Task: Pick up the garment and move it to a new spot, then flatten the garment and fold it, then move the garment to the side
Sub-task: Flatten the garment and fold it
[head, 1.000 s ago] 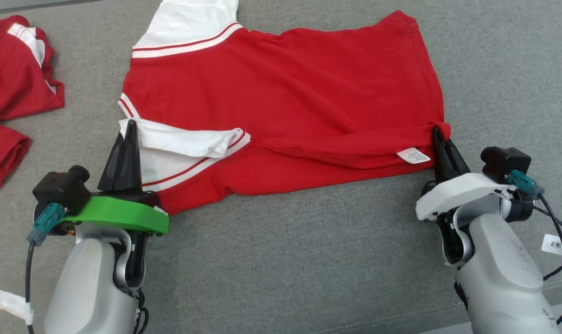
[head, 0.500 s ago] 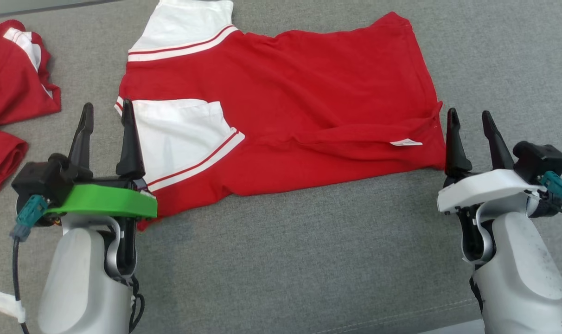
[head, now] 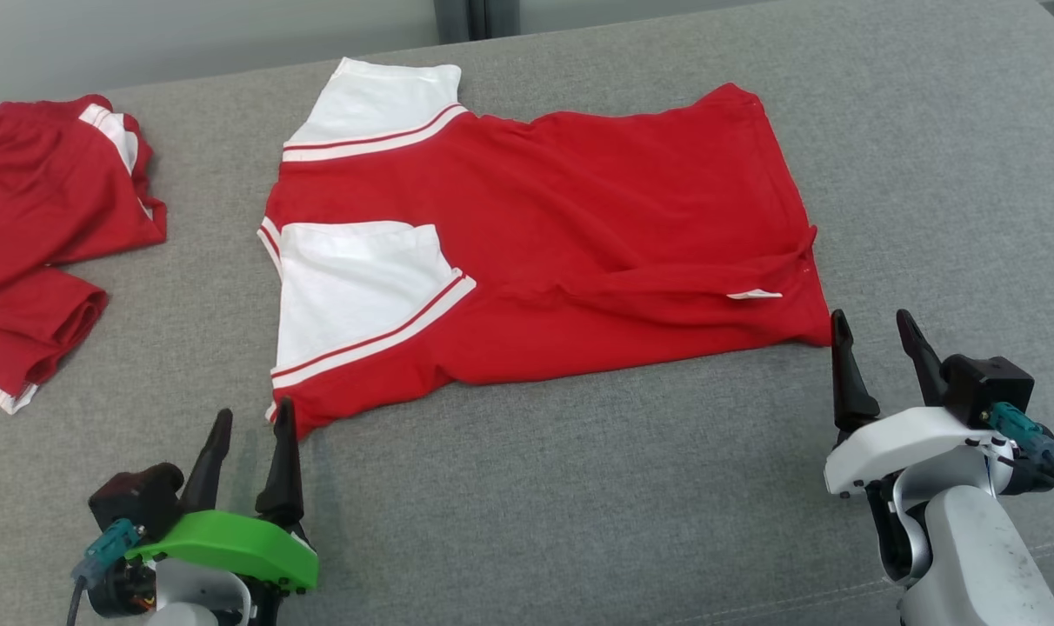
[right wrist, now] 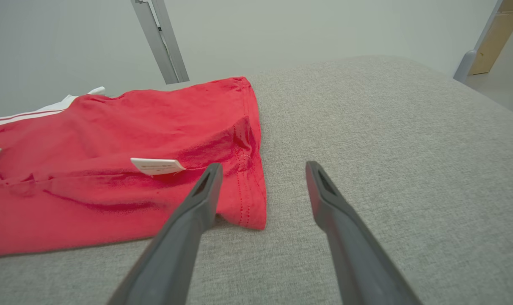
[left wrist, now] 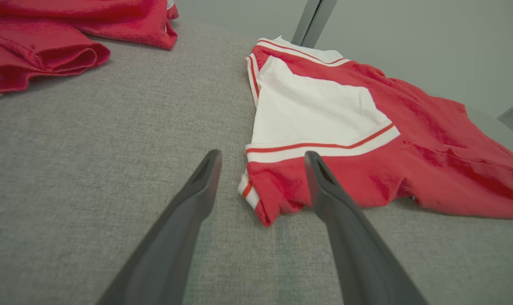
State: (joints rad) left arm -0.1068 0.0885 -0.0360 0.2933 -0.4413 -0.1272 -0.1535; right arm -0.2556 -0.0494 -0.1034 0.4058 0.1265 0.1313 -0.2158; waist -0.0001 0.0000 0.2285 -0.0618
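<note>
Fingers (head: 844, 374) on both your grippers stand apart and empty. Your left gripper (head: 251, 416) sits by the garment's (head: 579, 226) near sleeve-side corner and your right gripper (head: 870, 320) by its hem corner, likely to pinch both. The garment lies partly folded mid grey cushion (head: 579, 487).

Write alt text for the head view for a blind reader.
A red shirt with white sleeves lies spread on a grey fabric surface. The left end effector and right end effector sit open by its near corners; another red garment lies far left.
</note>
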